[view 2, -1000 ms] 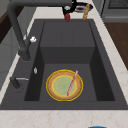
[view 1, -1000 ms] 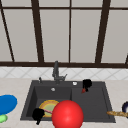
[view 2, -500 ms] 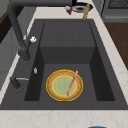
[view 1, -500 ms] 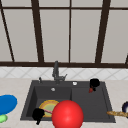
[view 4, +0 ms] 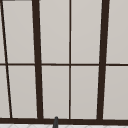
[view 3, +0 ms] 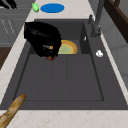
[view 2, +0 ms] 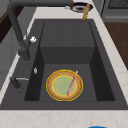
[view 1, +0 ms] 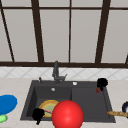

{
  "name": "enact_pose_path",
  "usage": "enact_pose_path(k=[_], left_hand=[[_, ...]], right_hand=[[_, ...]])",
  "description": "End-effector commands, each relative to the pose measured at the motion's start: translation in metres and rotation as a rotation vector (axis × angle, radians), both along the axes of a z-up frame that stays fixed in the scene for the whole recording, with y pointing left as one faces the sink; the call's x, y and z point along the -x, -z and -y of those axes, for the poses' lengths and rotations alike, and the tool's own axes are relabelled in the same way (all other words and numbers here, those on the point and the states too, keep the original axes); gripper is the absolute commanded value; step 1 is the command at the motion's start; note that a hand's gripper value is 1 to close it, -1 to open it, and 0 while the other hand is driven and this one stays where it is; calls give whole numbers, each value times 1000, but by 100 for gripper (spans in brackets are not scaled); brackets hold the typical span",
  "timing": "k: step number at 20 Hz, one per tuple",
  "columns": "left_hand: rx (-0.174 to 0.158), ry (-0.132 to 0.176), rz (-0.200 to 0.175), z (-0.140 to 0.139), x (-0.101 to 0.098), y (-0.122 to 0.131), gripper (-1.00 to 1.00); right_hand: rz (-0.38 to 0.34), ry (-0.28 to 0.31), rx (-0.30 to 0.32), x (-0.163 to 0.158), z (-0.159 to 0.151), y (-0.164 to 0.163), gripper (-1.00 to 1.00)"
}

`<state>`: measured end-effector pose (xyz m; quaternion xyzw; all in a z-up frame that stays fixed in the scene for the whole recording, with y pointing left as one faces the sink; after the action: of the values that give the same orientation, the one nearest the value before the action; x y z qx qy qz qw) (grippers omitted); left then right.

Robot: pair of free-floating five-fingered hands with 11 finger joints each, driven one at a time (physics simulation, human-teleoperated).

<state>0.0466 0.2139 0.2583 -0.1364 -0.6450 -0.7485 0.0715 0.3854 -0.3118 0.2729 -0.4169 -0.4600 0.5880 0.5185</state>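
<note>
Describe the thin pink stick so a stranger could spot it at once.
Start at the dark sink and look into its deeper basin near the faucet. A yellow-rimmed plate lies there; the pink stick rests slanted across it, the one slim, straight thing there.

plate (view 1: 47,106): its right part is hidden behind the red ball (view 1: 67,115) in the front view
baguette (view 3: 10,111): cut off by the lower left edge
right hand (view 1: 101,83): the small red thing (view 1: 98,90) under it is too small to identify
</note>
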Motion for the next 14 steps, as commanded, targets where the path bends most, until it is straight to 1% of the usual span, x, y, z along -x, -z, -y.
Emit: enact_pose_path(k=[1, 14], left_hand=[[0, 0, 0, 0, 0, 0, 0], [0, 0, 0, 0, 0, 0, 0]], right_hand=[[0, 7, -39, 4, 24, -3, 100], [-2, 7, -54, 9, 108, -11, 100]])
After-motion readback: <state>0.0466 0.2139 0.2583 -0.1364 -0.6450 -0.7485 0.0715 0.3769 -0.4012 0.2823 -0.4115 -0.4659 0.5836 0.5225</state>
